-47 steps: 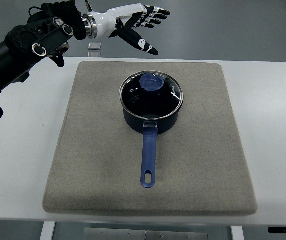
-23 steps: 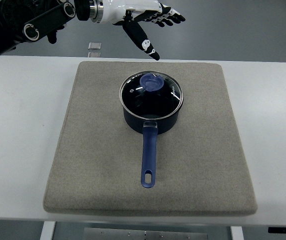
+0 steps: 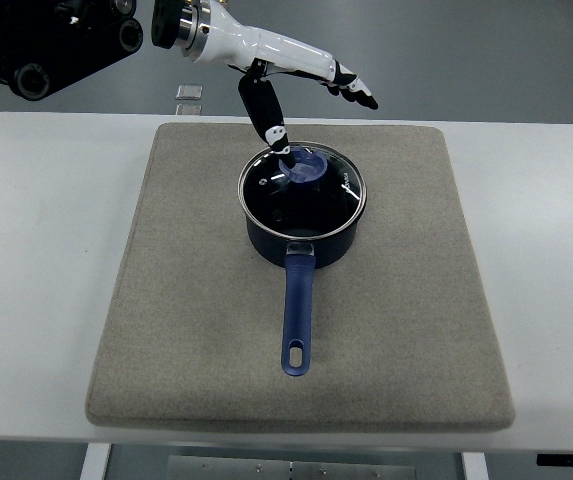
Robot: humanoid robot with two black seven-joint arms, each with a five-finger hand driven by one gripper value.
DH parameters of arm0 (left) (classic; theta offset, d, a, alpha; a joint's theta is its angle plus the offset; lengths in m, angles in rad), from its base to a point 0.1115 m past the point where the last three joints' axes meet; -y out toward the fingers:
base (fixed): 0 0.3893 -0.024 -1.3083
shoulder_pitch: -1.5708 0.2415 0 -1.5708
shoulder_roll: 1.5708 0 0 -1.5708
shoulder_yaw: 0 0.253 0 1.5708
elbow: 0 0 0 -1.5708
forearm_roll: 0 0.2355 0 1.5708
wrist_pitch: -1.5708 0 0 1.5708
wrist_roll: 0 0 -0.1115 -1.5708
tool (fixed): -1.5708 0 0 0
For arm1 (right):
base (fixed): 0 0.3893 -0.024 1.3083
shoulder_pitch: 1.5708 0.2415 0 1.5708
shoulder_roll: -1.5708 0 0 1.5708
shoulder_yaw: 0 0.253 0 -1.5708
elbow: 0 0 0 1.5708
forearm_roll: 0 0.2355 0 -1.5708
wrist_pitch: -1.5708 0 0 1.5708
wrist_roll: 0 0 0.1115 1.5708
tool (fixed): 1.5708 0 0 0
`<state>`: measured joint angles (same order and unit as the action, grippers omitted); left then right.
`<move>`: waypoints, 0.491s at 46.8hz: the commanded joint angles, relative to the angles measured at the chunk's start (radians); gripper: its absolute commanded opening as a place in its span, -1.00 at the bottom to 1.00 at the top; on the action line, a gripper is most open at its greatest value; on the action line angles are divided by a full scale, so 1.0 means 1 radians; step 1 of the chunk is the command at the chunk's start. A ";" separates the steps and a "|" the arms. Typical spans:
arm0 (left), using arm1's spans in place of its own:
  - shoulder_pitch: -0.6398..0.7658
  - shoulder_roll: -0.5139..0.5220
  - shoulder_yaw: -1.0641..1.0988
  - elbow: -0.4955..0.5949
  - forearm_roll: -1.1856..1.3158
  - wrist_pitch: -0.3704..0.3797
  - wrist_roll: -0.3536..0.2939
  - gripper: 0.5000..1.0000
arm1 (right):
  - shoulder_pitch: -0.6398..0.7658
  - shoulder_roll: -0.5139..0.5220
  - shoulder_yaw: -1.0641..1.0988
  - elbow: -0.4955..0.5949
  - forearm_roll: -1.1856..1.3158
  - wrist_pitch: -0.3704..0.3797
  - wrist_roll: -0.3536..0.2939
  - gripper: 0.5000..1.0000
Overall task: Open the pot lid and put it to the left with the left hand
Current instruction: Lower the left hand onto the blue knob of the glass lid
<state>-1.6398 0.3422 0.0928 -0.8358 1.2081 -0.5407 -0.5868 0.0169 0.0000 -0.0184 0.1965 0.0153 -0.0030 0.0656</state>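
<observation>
My left robot hand (image 3: 301,75) hangs spread and empty above the lid (image 3: 303,185), thumb near its knob (image 3: 304,167). If my fingers (image 3: 356,88) close off-centre, the knob may slip and drag the pot (image 3: 301,235) along.

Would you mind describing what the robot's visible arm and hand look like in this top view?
The left arm is bulky matte black with round silver-ringed joint caps. A metallic wrist ring joins it to the left hand, a glossy white shell. Its slim fingers are black with white joint segments, as is the thumb. The right arm is out of view.
</observation>
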 commanded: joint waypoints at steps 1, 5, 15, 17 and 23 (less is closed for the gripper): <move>-0.005 0.000 -0.001 -0.002 0.067 0.002 -0.024 0.90 | 0.000 0.000 0.000 0.000 0.000 0.000 0.000 0.67; -0.011 0.000 0.001 -0.002 0.076 0.001 -0.024 0.90 | 0.000 0.000 0.000 0.000 0.000 0.000 0.000 0.67; -0.020 -0.002 0.031 -0.011 0.166 -0.001 -0.024 0.87 | 0.000 0.000 0.000 0.000 0.000 0.000 0.000 0.67; -0.026 0.000 0.050 -0.016 0.206 0.002 -0.024 0.83 | 0.000 0.000 0.000 0.001 0.000 0.000 0.000 0.67; -0.031 0.000 0.065 -0.019 0.263 0.015 -0.024 0.83 | 0.000 0.000 0.000 0.000 0.000 0.000 0.000 0.67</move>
<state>-1.6687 0.3420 0.1547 -0.8525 1.4504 -0.5333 -0.6111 0.0169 0.0000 -0.0184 0.1965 0.0153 -0.0031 0.0657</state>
